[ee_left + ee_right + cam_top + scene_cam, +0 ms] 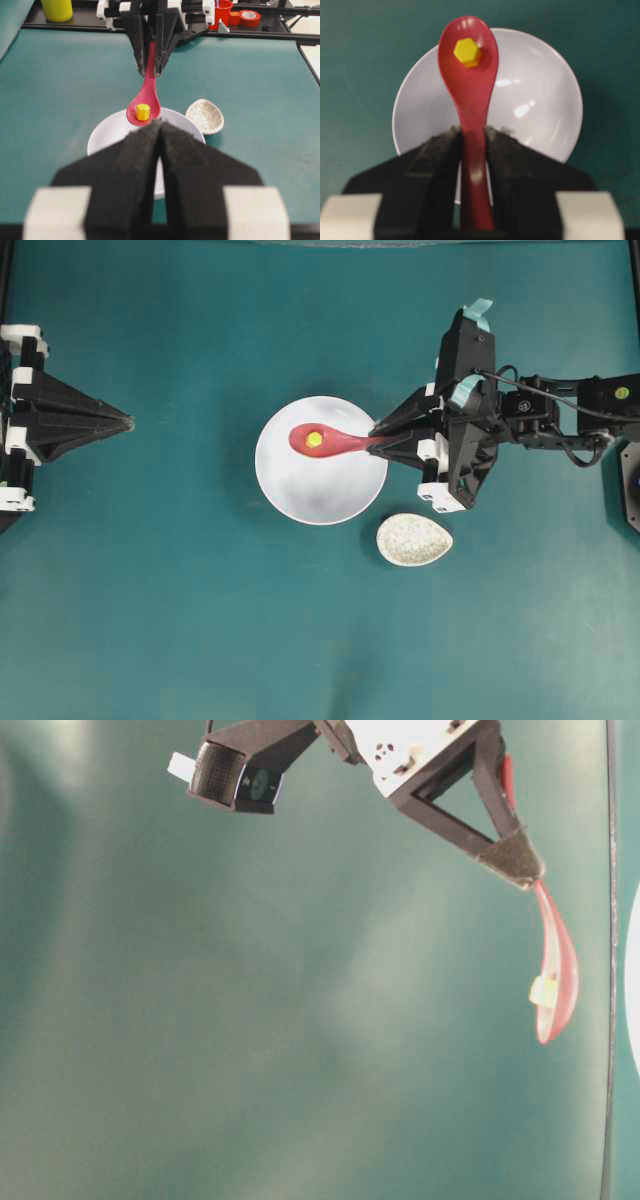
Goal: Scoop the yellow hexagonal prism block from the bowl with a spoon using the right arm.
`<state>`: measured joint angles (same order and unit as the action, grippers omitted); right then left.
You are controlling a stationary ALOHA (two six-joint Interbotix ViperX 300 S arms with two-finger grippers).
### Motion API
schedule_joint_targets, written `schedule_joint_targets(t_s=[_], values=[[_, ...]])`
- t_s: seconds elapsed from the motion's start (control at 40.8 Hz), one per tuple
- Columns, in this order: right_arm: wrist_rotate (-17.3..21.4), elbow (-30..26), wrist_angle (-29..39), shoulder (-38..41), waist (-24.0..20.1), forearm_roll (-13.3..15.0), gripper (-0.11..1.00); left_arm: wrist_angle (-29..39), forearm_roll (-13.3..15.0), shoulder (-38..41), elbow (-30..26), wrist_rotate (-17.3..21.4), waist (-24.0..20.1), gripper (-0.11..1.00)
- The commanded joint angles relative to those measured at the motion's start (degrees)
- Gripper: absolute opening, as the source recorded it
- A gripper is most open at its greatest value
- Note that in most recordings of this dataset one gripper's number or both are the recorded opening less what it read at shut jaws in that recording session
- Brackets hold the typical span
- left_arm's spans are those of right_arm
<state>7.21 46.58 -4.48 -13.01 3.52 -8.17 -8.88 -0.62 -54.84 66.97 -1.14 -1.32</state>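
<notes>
My right gripper [378, 438] is shut on the handle of the pinkish-red spoon [338, 442], which points left over the white bowl [310, 490]. The yellow hexagonal prism block [314, 439] lies in the spoon's scoop. In the right wrist view the fingers [440, 150] clamp the spoon [470, 95] on both sides. The block [467, 51] sits near the scoop's far end, above the bowl [535, 100]. My left gripper [128, 423] is shut and holds nothing, at the table's left edge, well away from the bowl. In its own view its tips [159, 125] point at the bowl [107, 137] and the block [143, 111].
A speckled egg-shaped spoon rest [414, 539] lies on the teal mat just right of the bowl's lower edge. In the left wrist view a yellow cup [57, 9], a red cup [220, 12] and a red tape roll [249, 17] stand beyond the mat.
</notes>
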Motion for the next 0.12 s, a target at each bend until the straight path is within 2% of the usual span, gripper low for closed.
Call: schedule_joint_targets(t_s=[0.0, 0.098], values=[[0.0, -0.5, -0.6, -1.1, -0.2, 0.1, 0.22, -0.4, 0.0, 0.4, -0.8, 0.0, -0.2, 0.0], [0.0, -0.5, -0.6, -1.1, -0.2, 0.1, 0.22, -0.2, -0.1, 0.4, -0.8, 0.0, -0.2, 0.0]])
